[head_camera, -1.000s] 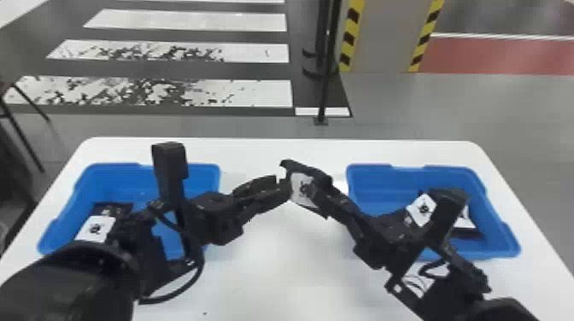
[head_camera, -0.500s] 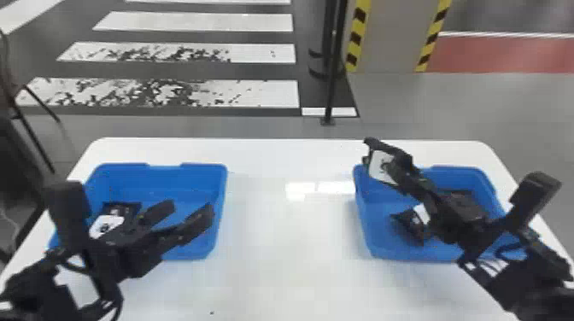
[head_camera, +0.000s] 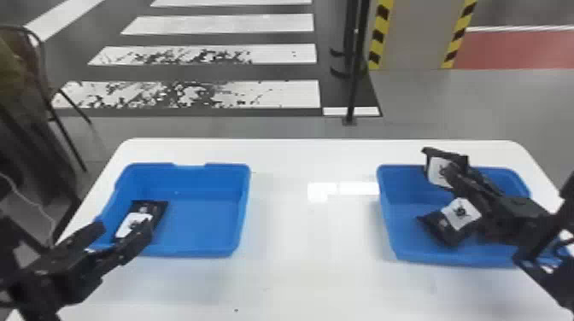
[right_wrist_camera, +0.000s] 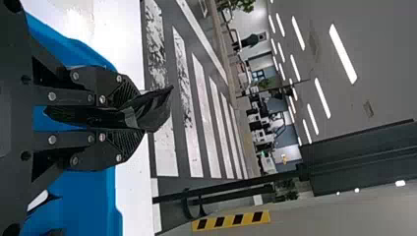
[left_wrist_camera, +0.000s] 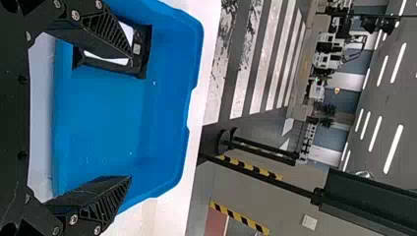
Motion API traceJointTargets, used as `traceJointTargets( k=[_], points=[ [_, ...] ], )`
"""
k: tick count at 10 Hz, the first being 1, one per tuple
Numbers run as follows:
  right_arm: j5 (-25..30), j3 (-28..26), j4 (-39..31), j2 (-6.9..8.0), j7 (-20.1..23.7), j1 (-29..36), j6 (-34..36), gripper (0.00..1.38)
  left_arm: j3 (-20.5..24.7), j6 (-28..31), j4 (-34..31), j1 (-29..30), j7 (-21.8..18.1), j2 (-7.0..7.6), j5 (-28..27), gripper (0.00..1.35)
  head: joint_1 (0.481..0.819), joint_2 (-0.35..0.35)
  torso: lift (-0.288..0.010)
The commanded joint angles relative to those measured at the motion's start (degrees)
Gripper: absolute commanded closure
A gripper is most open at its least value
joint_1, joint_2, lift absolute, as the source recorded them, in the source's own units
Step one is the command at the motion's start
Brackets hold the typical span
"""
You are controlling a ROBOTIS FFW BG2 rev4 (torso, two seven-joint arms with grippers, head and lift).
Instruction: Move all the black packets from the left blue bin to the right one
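Packet (head_camera: pixel 438 171) shifted farther over right blue bin (head_camera: pixel 401 188), gripped by right fingers (head_camera: pixel 469 188); left fingers (head_camera: pixel 130 245) parted

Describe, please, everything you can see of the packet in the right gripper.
The glossy black packet looks like crinkled plastic film and bears a white label with a small dark design. The right gripper pinches it between its jaws, its free end jutting beyond them. It is tilted, raised above the far side of the right blue bin.

Black packets (head_camera: pixel 460 212), white-labelled, in both bins (head_camera: pixel 205 222)
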Motion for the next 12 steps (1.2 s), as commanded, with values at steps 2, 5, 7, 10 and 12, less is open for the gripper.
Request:
traceJointTargets(
  k=[2,5,7,10,12],
  points=[
    [4.83,-3.75,-9.5,2.6,-4.91,7.19,0.06,0.08,0.51,0.29,-0.03,-1.04,0.0,-0.02,-2.13,0.17,0.695,0.056,-0.14],
    [4.95,-3.07,-22.86,4.62,-7.02,18.16,-0.08,0.15,0.4,1.55,1.38,-3.71,0.88,0.51,-6.58,0.17,0.695,0.067,-0.14],
    [4.6,-0.44,-29.61,5.68,-7.1,23.93,-0.79,0.15,-1.54,3.38,6.02,-8.63,0.97,2.0,-10.13,0.17,0.695,0.136,-0.14],
    [3.57,1.85,-33.55,6.2,-6.4,28.29,-0.93,0.16,-5.09,8.16,12.63,-15.94,1.93,3.94,-14.47,0.17,0.695,0.207,-0.14],
    [3.0,1.73,-33.4,6.11,-5.61,28.29,-0.93,0.16,-6.91,12.52,15.02,-19.6,4.04,4.38,-15.84,0.17,0.695,0.224,-0.14]
  ],
)
